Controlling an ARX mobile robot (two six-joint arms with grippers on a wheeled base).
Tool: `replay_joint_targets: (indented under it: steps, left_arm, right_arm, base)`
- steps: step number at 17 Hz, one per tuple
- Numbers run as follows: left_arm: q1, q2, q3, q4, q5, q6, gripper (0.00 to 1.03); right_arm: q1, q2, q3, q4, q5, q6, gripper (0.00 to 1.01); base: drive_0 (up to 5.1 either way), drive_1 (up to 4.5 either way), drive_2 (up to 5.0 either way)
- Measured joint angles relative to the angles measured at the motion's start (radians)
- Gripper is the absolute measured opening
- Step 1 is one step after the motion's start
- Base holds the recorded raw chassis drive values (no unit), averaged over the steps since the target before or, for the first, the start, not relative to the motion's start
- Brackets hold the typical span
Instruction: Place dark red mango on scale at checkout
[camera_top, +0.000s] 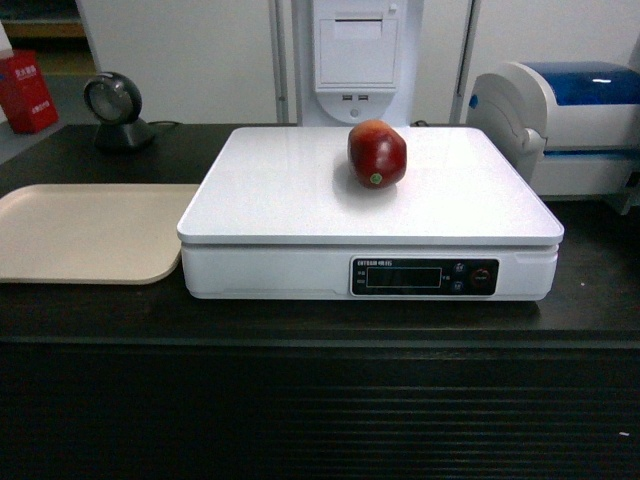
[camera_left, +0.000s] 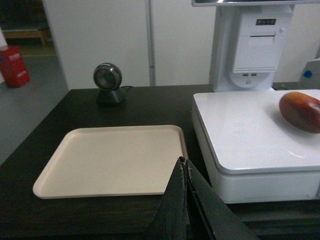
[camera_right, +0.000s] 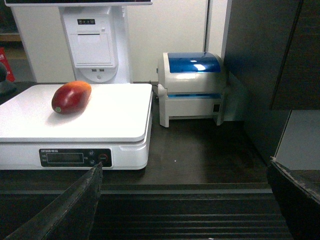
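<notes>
Mango on the scale, lying on the far half of the white top plate, a little right of its middle.

The dark red mango lies on its side with bare plate all round it and sits well back from the front edge; its long axis runs front to back in the head view, the end with a small green spot toward the robot, and in the right wrist view the far end shades to orange. The scale sits on the black checkout, between a beige tray just beside its left edge and a white-and-blue printer near its right. The left gripper has its fingertips pressed together, held back in front of the counter. The right gripper stands wide apart, holding nothing, in front of the counter.
</notes>
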Motion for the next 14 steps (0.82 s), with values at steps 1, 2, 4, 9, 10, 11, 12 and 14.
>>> replay_joint_targets:
  steps: [1, 2, 4, 9, 10, 11, 12, 14]
  left_arm:
    - [0.057, -0.035, -0.023, -0.011, 0.051, 0.000, 0.02]
    - [0.079, -0.079, -0.045, -0.027, 0.048, -0.001, 0.02]
    - [0.068, -0.146, -0.078, -0.064, 0.065, 0.000, 0.02]
    - [0.068, -0.313, -0.131, -0.177, 0.064, 0.000, 0.02]
    - [0.068, -0.322, -0.133, -0.183, 0.064, -0.001, 0.02]
    - [0.068, -0.328, -0.148, -0.155, 0.064, 0.000, 0.02]
    - [0.068, -0.344, -0.169, -0.162, 0.064, -0.001, 0.02]
    - [0.068, -0.402, -0.169, -0.222, 0.064, 0.000, 0.02]
  right_arm:
    - [0.000, 0.000, 0.000, 0.000, 0.000, 0.000, 0.98]
    - [0.000, 0.000, 0.000, 0.000, 0.000, 0.000, 0.98]
    - [0.000, 0.000, 0.000, 0.000, 0.000, 0.000, 0.98]
    - [0.000, 0.000, 0.000, 0.000, 0.000, 0.000, 0.98]
    - [0.000, 0.000, 0.000, 0.000, 0.000, 0.000, 0.98]
    - [0.000, 0.000, 0.000, 0.000, 0.000, 0.000, 0.98]
    - [0.000, 0.000, 0.000, 0.000, 0.000, 0.000, 0.98]
    - [0.000, 0.000, 0.000, 0.000, 0.000, 0.000, 0.98]
  base:
    - [0.0, 0.00, 0.0]
    - [0.0, 0.00, 0.0]
    - [0.0, 0.00, 0.0]
    - [0.0, 0.00, 0.0]
    - [0.0, 0.00, 0.0]
    - [0.0, 0.00, 0.0]
    - [0.0, 0.00, 0.0]
    - [0.0, 0.00, 0.0]
